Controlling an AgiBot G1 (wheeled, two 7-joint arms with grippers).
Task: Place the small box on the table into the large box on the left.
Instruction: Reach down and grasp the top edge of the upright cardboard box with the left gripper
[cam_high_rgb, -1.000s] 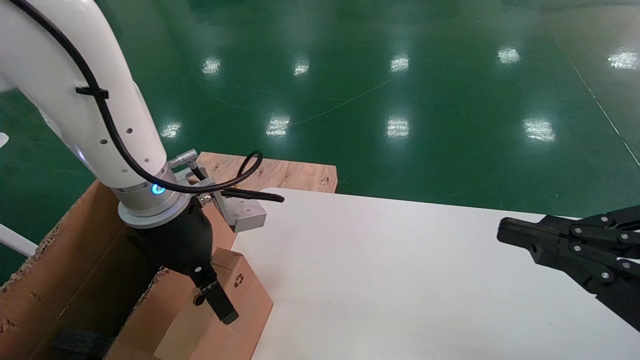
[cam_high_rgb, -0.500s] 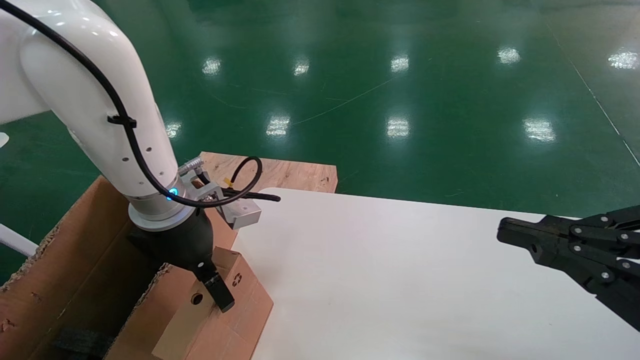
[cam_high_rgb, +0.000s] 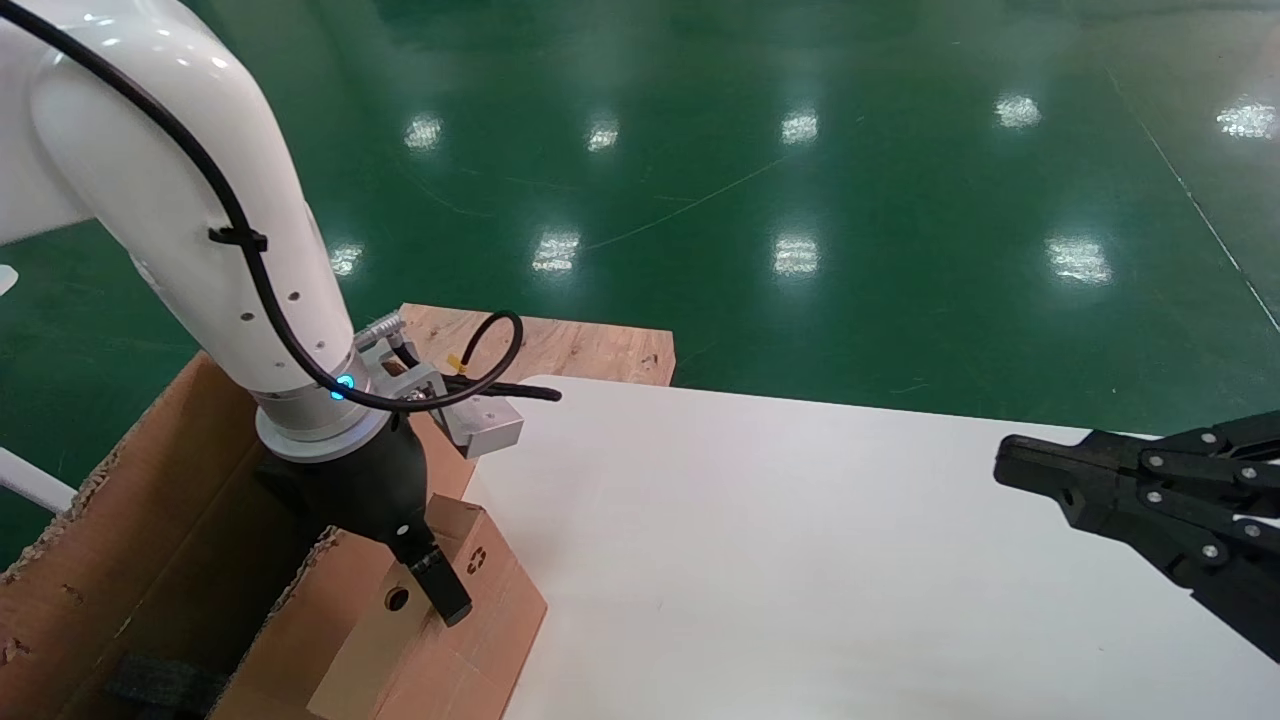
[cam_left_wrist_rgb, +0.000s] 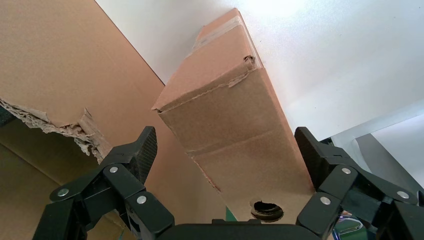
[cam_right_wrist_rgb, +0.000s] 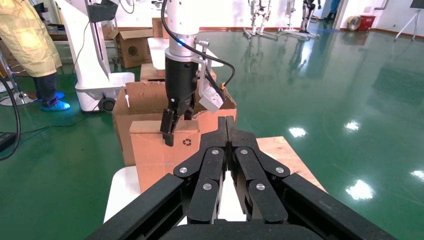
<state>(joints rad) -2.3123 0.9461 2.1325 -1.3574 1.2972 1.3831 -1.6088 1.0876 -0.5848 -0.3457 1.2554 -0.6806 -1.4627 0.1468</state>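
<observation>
- Small box (cam_high_rgb: 440, 620): plain brown cardboard, round hole in one narrow face, recycling mark on the neighbouring face. It stands at the left edge of the bench (cam_high_rgb: 800, 560), just beside the large box (cam_high_rgb: 150, 560) and not inside it.
- Large box: brown carton with ragged torn flap edges, open at the top, on the robot's left beside the bench; a dark foam piece (cam_high_rgb: 160, 685) lies inside.
- Left pincer (cam_left_wrist_rgb: 225, 145): set down over the small box, fingers (cam_left_wrist_rgb: 137, 152) spread wide on either side, gaps visible between pads and cardboard in the left wrist view; not gripping.
- Right pincer (cam_high_rgb: 1010, 462): fingers closed together, empty, hanging over the right side of the bench, well apart from both boxes.
- Plywood board (cam_high_rgb: 560, 345): behind the bench's rounded corner.
</observation>
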